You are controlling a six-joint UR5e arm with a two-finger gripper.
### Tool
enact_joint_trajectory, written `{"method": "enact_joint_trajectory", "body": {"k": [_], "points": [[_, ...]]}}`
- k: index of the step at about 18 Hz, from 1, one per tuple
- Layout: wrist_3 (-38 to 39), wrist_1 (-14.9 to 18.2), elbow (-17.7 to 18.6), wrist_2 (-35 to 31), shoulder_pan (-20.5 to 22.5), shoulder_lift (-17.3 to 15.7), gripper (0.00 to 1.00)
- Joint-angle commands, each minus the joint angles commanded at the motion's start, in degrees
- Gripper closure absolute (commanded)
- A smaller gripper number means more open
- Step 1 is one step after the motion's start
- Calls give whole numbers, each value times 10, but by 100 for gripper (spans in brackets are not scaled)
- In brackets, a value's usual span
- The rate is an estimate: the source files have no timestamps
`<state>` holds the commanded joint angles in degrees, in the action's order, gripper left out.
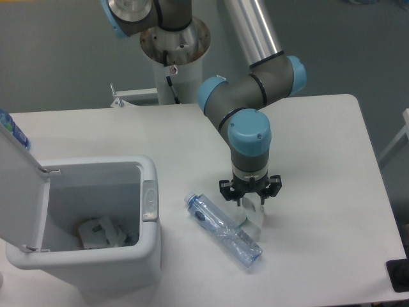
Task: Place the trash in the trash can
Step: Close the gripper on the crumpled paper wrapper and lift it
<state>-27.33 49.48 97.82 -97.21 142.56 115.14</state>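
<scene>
Hanging straight down from the grey, blue-capped wrist, the gripper (250, 199) sits right over the crumpled wrapper (252, 214), its dark fingers (225, 189) spread apart on either side of the wrapper's top. The jaws are parted, and whether the fingertips already touch the wrapper cannot be told, though its top sits in plain view between them. Most of the white, translucent wrapper shows just below and slightly to the camera-right of the fingertips, lying on the white table (319, 160).

Touching the wrapper on its lower camera-left side lies the crushed clear plastic bottle (223, 229), flat on the table and set diagonally. Its blue cap (188, 199) points up and to camera-left, just beside the left finger's level, and its other end reaches down below the fingers toward the front edge of the table.

Well to the camera-left of the fingers stands the white trash can (102, 217), its flip lid (19, 192) swung open and standing up on the far camera-left side. A small grey push-button (149, 201) sits on the rim facing the bottle. Inside the bin, some pale crumpled pieces (105, 233) lie on the bottom.
</scene>
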Motion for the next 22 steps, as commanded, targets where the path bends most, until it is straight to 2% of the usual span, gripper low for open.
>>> {"method": "enact_joint_trajectory", "body": {"k": [5,8,10,12,15,19,20,22], "points": [[-9,1,-10,4,17,-8,100],[-21,3,-17,24,32,-34,100],[-21,2,-39,74,47,-60,100],[-8,4,-83,142,66,-85,100],[57,4,-114,243,80,-111,100],[193,4,-152,299,59,-138,100],[216,4,-156,303,41,-141,100],[232,11,-142,296,-23,-155,100]]}}
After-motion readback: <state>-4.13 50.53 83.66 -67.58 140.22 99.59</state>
